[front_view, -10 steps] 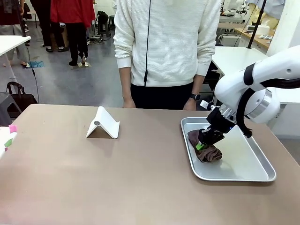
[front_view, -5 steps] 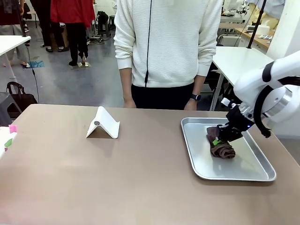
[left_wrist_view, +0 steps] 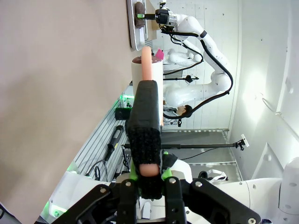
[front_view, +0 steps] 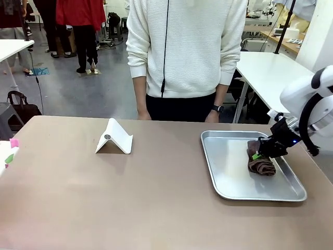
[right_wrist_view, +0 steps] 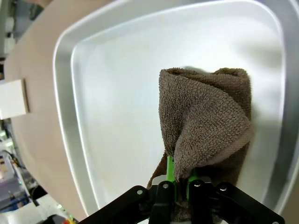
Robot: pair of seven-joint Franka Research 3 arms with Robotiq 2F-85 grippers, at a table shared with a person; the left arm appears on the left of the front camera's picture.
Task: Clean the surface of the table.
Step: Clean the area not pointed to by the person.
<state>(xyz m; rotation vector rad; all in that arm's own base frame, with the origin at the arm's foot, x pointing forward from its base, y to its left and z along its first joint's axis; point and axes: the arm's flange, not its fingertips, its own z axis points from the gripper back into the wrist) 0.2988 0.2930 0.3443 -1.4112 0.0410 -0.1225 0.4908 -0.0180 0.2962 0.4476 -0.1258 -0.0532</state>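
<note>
The taupe-brown table (front_view: 130,198) carries a shallow silver tray (front_view: 229,194) at its right end. Inside the tray lies a crumpled brown cloth (front_view: 263,165), and my right gripper (front_view: 258,154) is shut on its upper edge, near the tray's right side. The right wrist view looks down on the cloth (right_wrist_view: 205,121) bunched over the tray floor (right_wrist_view: 103,93), with the right gripper (right_wrist_view: 177,179) pinching a fold between green pads. In the left wrist view my left gripper (left_wrist_view: 145,88) is shut on a black and pinkish thing, off the table's (left_wrist_view: 56,93) edge.
A white folded stand (front_view: 114,137) sits at the table's far middle-left. A person in a white sweater (front_view: 184,57) stands at the far edge, hands down. Small pink and green notes (front_view: 11,148) lie at the left edge. White tables stand behind.
My right gripper has dragged the brown cloth across the tray floor from the tray's left part to its right part. The person, the stand and the tray have not moved.
</note>
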